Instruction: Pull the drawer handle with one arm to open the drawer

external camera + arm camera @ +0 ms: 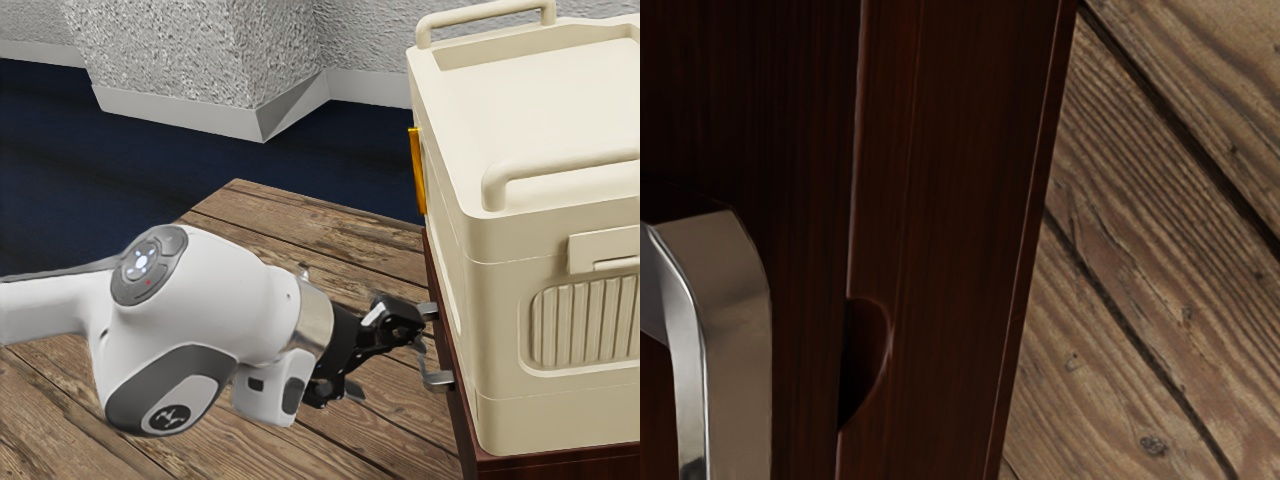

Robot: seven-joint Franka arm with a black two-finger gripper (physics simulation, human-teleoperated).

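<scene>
The black two-finger gripper (410, 335) is at the front of the dark red-brown wooden cabinet (462, 425), its forward end right up against the metal drawer handle (437, 378) in the exterior view. How far open it is cannot be told from the pictures, nor whether it has hold of the handle or is only near it. The handle lies just ahead of the gripper, standing out from the cabinet front; one of its mounts is beside the gripper's end, the other nearer the exterior camera. In the wrist view the handle is a bent, shiny bar with a flat face, fixed to the dark drawer front (805, 150). A pale seam runs alongside it, with a rounded dark patch (862, 360) touching the seam. The drawer is shut, its front flush with the cabinet.

Behind the gripper, the white arm (230, 305) comes in from the exterior view's left. Below the gripper is a surface of brown, grained planks (300, 225), which the wrist view shows past the cabinet's edge. Above and beyond the gripper, a large cream case (500, 320) with raised grips and a ribbed panel rests on the cabinet. An orange strip (417, 172) is at the case's side, farther from the exterior camera than the gripper. Well beyond are a dark blue floor (190, 160) and a rough grey wall (200, 50).
</scene>
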